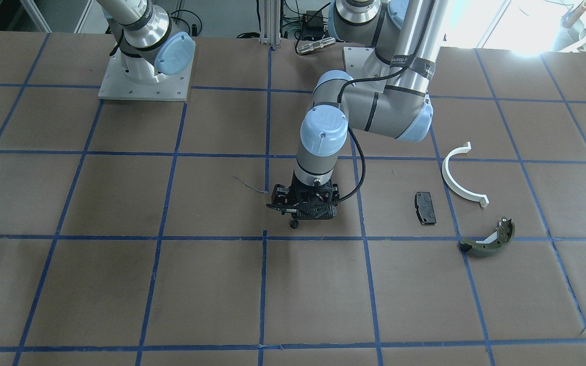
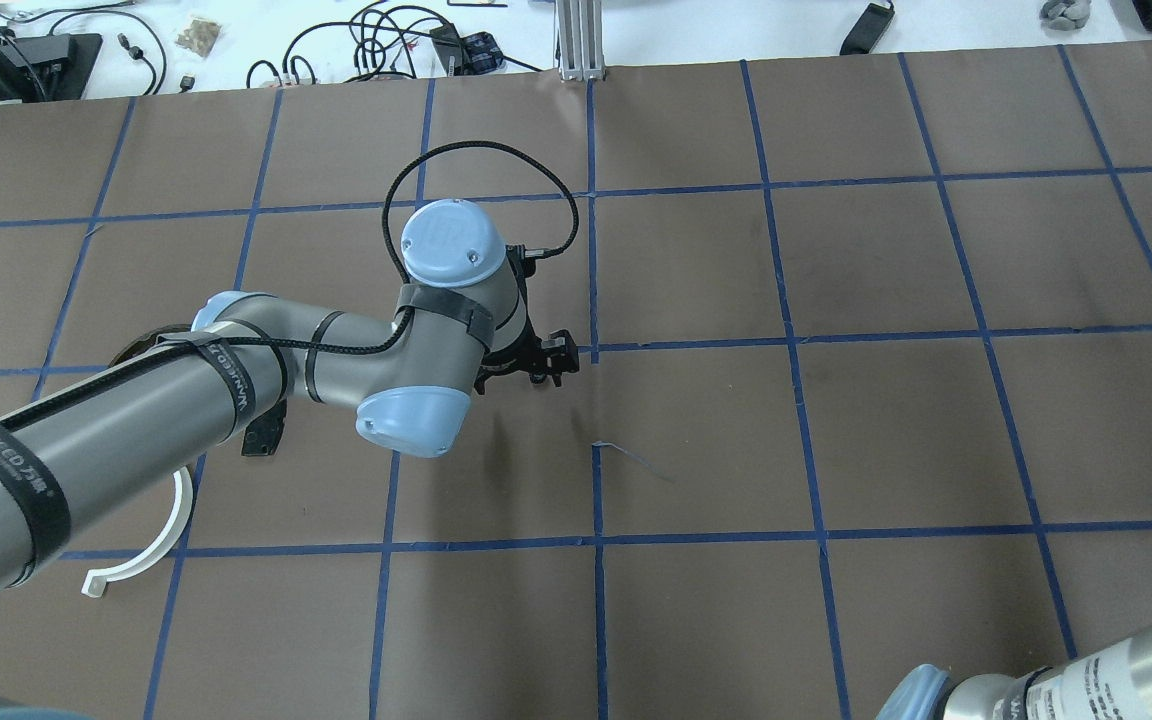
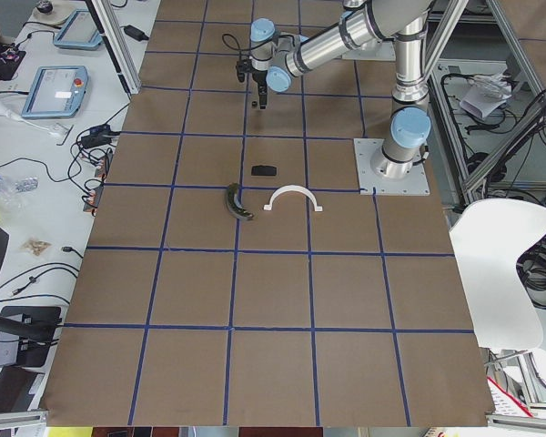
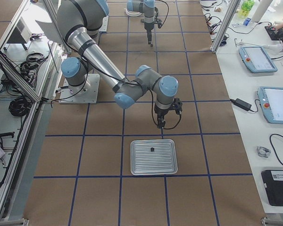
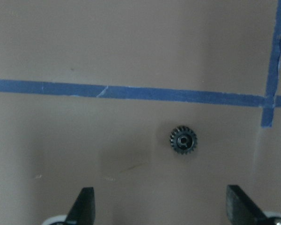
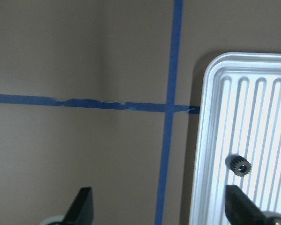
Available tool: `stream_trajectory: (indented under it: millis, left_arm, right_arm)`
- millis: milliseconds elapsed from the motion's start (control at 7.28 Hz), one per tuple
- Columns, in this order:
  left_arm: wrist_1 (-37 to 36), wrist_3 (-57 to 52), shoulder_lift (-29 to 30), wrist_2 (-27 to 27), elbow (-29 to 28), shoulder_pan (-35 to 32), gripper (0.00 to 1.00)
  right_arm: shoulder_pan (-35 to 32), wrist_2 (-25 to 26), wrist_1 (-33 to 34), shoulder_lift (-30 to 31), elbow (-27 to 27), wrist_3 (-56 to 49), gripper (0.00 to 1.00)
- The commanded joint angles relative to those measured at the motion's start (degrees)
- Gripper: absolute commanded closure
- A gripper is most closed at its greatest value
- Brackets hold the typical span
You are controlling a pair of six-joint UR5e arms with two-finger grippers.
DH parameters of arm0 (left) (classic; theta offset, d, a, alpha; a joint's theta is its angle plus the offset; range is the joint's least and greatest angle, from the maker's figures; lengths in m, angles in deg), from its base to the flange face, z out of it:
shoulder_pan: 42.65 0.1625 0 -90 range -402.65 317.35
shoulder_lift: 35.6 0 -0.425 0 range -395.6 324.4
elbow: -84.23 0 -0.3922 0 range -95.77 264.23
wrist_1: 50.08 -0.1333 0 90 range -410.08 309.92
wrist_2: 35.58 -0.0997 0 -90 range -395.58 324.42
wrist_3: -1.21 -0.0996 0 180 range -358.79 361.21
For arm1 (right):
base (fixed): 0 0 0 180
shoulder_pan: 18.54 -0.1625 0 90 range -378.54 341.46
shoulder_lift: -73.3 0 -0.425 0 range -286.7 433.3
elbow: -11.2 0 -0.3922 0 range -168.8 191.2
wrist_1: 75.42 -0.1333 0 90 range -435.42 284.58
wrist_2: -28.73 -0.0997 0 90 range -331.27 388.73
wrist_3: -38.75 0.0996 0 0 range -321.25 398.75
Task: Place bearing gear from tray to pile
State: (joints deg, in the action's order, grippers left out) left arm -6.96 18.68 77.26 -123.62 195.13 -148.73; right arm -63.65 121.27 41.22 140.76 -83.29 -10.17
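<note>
While both stand spread, the left gripper has one small black toothed gear ahead; the right gripper has a second gear ahead in one ribbed silver tray.

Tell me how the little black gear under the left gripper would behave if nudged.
The gear lies flat on the table, so a nudge would probably slide it; tipped onto its teeth it could roll. It looks small and rigid, likely light. Its toothed rim may twist between the fingers of the open left gripper.
</note>
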Motion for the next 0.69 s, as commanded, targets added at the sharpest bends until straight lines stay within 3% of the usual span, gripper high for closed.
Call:
stream_trajectory:
  millis: [0,275,412,550]
  left_arm:
    - [-0.41,-3.85,3.41,-0.29,-4.09,-1.93,0.0]
    - [-0.49,-4.29,3.34,-0.9,-3.5,-2.03,0.0]
    - [-0.4,-6.38,3.08,-1.17,-2.98,-1.85,0.11]
    - [-0.4,-6.49,3.25,-1.26,-3.06,-1.85,0.14]
  right_arm:
    - [3.62,-1.48,5.61,-6.44,1.93,-5.28,0.01]
    - [4.41,-2.19,5.7,-9.88,4.75,-9.33,0.01]
    - [6.16,-1.67,5.27,-9.98,4.49,-10.13,0.07]
    - [6.26,-1.4,5.0,-10.07,4.4,-10.14,0.14]
